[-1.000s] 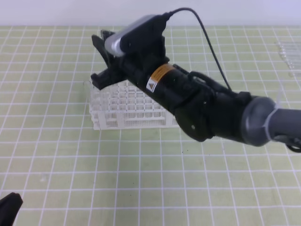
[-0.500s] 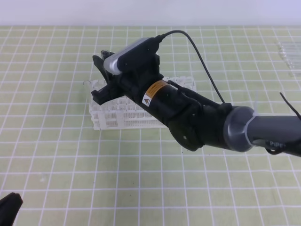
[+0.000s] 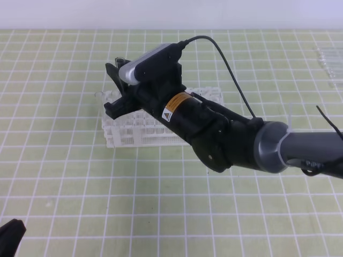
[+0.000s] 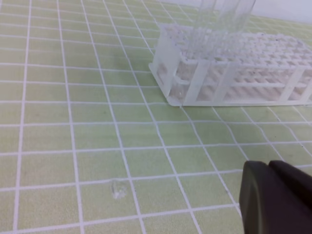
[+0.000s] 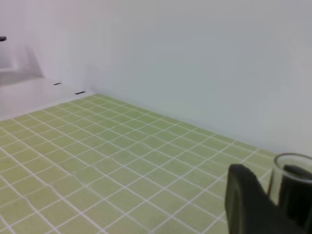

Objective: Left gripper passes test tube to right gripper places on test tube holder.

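**Tube over the rack's left end, in the right gripper**

The tube (image 5: 291,181) sits between the right gripper's (image 5: 273,197) fingers, its open rim showing in the right wrist view, so that gripper is clenched on it. In the left wrist view the clear tube (image 4: 210,24) stands upright at the left end of the rack (image 4: 253,73), its lower part apparently down among the holes. From above, the right gripper (image 3: 117,88) hangs over that same end of the rack (image 3: 161,131). The left gripper (image 4: 275,197) is parked low at the near edge, well apart; whether it is released or clenched I cannot tell.

Risk: if the tube is not fully seated or leans when let go, it could tip out or jam in the lattice; a sideways tug could shift the light rack.

Against a second ago, the arm has dropped lower over the rack; over the last half second it has barely moved.
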`<state>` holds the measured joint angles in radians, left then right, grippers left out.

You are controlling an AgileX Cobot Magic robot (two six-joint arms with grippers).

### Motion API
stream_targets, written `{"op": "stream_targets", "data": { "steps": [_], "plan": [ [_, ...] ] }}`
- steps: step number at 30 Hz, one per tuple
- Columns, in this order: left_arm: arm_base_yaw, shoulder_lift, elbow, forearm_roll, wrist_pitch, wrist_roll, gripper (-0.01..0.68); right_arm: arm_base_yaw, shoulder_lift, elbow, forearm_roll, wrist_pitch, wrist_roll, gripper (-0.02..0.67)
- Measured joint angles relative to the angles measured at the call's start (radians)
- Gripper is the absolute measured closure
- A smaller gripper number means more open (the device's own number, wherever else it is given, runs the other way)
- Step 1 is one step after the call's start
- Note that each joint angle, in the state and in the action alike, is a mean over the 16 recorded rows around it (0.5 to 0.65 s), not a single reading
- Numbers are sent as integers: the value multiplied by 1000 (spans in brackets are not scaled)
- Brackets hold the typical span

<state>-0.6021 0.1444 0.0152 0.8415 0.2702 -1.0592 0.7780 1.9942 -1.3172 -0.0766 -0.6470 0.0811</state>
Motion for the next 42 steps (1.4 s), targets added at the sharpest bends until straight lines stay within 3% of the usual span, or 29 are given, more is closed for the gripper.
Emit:
{"op": "stream_targets", "data": {
  "steps": [42],
  "plan": [
    [0,1,-2,-1,0,0,673,-19,40,0,1,-52,10,640]
  ]
}}
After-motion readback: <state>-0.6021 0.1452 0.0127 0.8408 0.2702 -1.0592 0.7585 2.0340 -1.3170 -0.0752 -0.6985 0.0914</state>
